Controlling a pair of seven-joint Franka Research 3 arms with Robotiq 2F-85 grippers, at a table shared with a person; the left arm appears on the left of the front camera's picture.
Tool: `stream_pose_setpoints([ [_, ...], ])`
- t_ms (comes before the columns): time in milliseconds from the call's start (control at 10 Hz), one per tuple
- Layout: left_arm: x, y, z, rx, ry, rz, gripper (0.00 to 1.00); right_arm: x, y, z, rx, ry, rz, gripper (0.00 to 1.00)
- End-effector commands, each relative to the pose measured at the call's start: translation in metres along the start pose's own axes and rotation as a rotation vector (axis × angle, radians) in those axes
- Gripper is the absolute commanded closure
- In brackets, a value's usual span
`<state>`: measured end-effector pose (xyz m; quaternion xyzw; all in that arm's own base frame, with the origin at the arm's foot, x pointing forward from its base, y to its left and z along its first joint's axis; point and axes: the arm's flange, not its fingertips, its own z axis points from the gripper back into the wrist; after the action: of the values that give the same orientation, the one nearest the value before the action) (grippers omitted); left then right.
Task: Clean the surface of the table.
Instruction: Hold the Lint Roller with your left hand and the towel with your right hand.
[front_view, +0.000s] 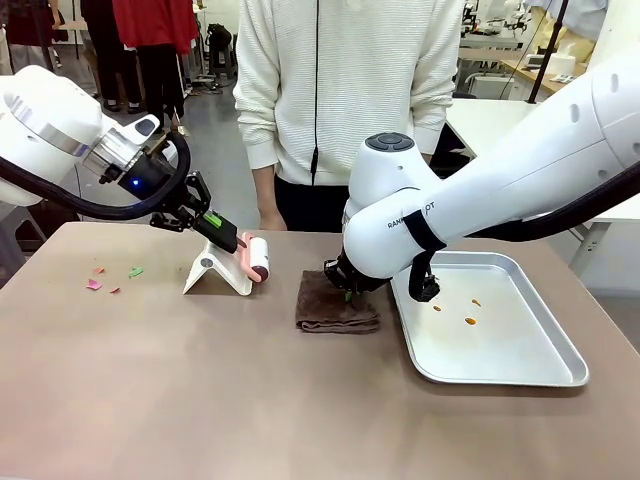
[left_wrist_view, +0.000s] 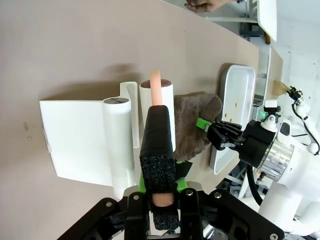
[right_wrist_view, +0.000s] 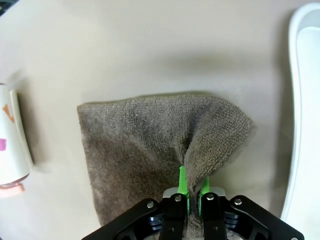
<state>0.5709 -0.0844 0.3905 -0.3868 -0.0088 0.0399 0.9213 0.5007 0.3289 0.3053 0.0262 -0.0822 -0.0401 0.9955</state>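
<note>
The taupe-brown table (front_view: 200, 400) carries a folded brown cloth (front_view: 335, 308) near its middle. My right gripper (front_view: 348, 289) is shut on a raised fold of the cloth (right_wrist_view: 150, 145), pinched between the green pads of the right gripper (right_wrist_view: 192, 192). Left of the cloth, a lint roller (front_view: 257, 258) with a pink handle rests at its white stand (front_view: 213, 273). My left gripper (front_view: 226, 238) is shut on that handle. In the left wrist view the handle runs up between the jaws of the left gripper (left_wrist_view: 162, 189) to the roller (left_wrist_view: 161, 107).
A shallow silver tray (front_view: 560, 345) with a few orange crumbs lies right of the cloth. Small pink and green paper scraps (front_view: 110, 278) are scattered on the table's left. A person in a white sweater (front_view: 350, 90) stands at the far edge.
</note>
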Motion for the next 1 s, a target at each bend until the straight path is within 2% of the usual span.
stream_pose_setpoints([
  [0, -0.004, -0.003, 0.002, 0.0, -0.016, 0.003, 1.0, 0.001, 0.0, -0.015, -0.044, 0.015, -0.034, 1.0],
  [400, -0.004, 0.003, 0.011, -0.018, -0.027, -0.011, 1.0, 0.002, -0.003, -0.012, -0.002, 0.012, -0.045, 1.0],
  [600, -0.01, 0.001, 0.02, -0.066, -0.012, -0.063, 1.0, 0.004, -0.023, 0.008, 0.164, 0.047, -0.102, 1.0],
  [900, -0.032, 0.018, 0.06, -0.214, 0.069, -0.199, 1.0, 0.001, -0.075, 0.038, 0.514, 0.121, -0.177, 1.0],
])
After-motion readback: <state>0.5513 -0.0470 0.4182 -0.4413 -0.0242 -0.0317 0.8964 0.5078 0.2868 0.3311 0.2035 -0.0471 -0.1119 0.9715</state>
